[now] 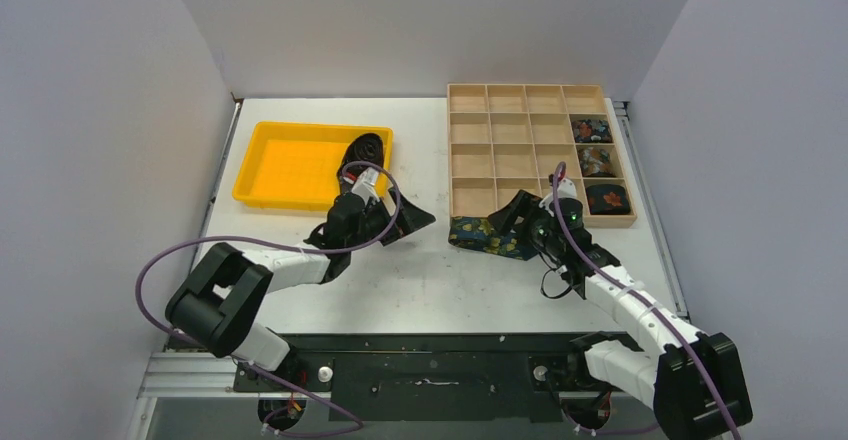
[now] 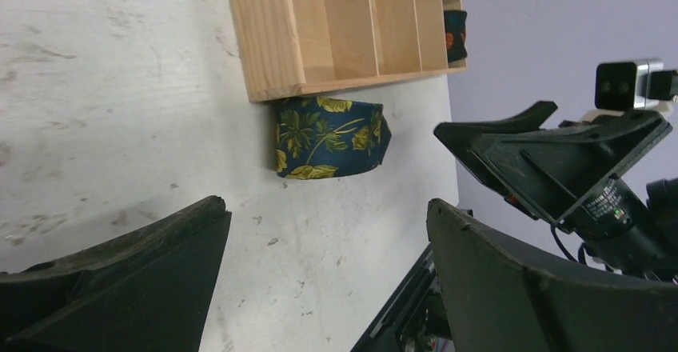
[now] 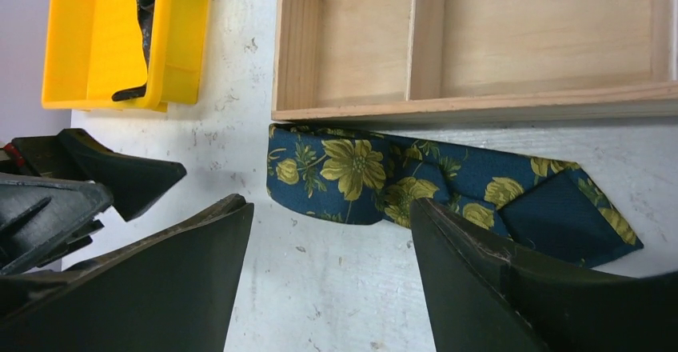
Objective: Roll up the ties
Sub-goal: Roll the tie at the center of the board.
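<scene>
Right wrist view: right claw (image 3: 328,208) spread wide, nothing in it. The floral tie (image 3: 416,184) lies flat and folded on the tabletop (image 3: 336,304) just ahead of its fingertips, far edge touching the near wall of the wooden organizer (image 3: 480,104). The left claw (image 2: 325,208) is also wide open and empty, facing the same tie from the other side, well short of it. A black tie (image 1: 365,150) sits in the yellow bin (image 1: 285,165) just beyond the left claw. Three rolled ties (image 1: 597,161) are in organizer cells beyond the right claw.

Risks, my read:
- The floral tie is jammed against the wood, so a finger going down on its far side likely hits the wall or shoves the organizer.
- The fabric is thin and layered. A pinch may catch only the top fold, the rest slides, and the roll comes out loose.
- Both claws point at one tie and could collide over it.

Tabletop is white, scuffed, speckled. Pale plain walls on three sides.
</scene>
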